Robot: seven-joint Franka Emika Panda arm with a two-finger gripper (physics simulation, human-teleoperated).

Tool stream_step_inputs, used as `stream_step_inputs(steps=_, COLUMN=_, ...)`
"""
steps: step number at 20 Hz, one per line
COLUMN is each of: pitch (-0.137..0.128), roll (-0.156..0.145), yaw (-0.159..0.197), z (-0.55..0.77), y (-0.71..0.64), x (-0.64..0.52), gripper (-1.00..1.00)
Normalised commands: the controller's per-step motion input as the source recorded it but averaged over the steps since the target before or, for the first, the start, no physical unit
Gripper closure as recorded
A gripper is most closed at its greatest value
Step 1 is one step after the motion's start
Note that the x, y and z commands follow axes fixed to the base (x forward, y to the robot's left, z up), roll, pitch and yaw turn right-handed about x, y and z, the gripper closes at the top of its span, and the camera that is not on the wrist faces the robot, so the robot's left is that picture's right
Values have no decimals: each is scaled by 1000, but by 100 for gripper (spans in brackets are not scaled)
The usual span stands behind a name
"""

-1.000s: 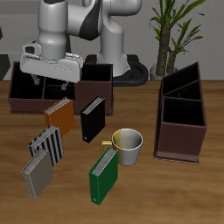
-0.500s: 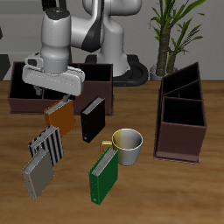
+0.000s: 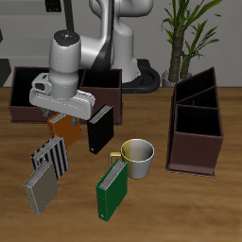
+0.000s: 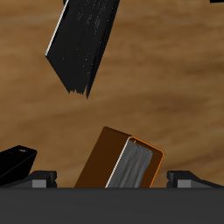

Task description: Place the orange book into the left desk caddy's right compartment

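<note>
end effector lowered since earlier | fingers spread (empty) | directly over orange book

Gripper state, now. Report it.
Gripper: open, fingers either side of the orange book, not yet shut on it.

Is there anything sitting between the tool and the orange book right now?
Nothing visible does. The tool hangs directly over the orange book, and the wrist view shows only open space between them. The black book stands off to one side.
</note>
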Motion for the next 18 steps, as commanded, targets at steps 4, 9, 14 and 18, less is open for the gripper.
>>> stream_step_inputs(steps=4, pitch=42, roll=13, yaw=-11, z=-345, y=82, x=53, gripper=100)
stream_step_inputs(steps=9, pitch=29, roll=-13, yaw=10, z=-104, y=15, x=1, gripper=100)
stream_step_inputs(steps=14, pitch=-22, roll=9, yaw=-3, z=331, y=53, x=-89, gripper=100)
stream_step_inputs(steps=18, pitch=-3, roll=-21, yaw=0, z=385, y=-45, x=-81, gripper=100)
